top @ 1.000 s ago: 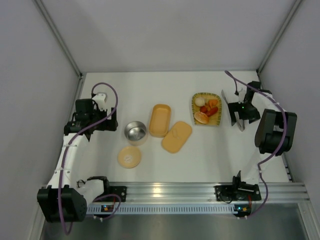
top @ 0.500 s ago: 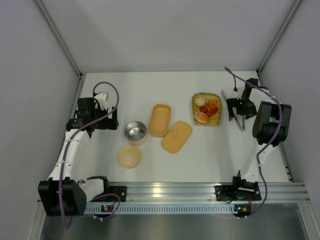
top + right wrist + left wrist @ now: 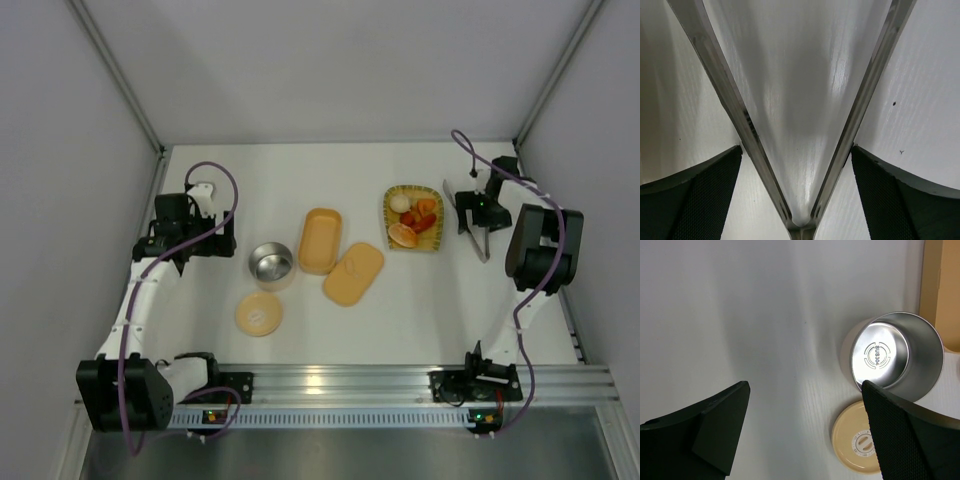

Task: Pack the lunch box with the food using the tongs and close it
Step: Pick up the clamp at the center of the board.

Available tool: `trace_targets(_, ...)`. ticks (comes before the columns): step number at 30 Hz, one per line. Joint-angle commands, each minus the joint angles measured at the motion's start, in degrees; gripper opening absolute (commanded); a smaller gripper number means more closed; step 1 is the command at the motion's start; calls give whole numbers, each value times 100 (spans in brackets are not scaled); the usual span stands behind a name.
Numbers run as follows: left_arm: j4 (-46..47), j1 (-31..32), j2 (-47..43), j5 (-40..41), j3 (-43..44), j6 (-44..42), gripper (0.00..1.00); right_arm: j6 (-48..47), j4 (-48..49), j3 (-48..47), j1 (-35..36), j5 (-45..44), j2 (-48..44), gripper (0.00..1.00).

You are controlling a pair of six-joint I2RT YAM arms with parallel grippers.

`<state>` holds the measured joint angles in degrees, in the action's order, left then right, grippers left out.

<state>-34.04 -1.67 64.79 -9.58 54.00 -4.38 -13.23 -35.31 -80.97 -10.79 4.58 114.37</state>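
Nothing is packed yet. The food [image 3: 412,220] lies on the tray [image 3: 413,188], right of the empty box [image 3: 320,240], whose lid [image 3: 353,273] is off. The right gripper [image 3: 796,150] has its fingers spread astride the tongs [image 3: 728,90] at far right. The left gripper [image 3: 805,390] is spread and holds nothing.
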Motion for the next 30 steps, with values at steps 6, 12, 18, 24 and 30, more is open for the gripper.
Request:
trace_targets(6, 284, -17, 25, 0, 58, 34, 98, 102, 534, 301, -11, 324, 182, 67)
trace_targets(12, 302, -17, 33, 27, 23, 16, 98, -21, 587, 538, -3, 333, 69, 49)
trace_targets(18, 240, -17, 7, 1, 58, -10, 98, -153, 447, 714, -134, 613, -492, 30)
trace_targets(24, 152, -17, -98, 53, 102, -63, 98, -460, -229, 398, -257, 886, -1284, 19)
trace_targets(30, 108, -17, -186, 53, 93, -89, 98, -750, -1213, -208, -284, 1395, -1917, 15)
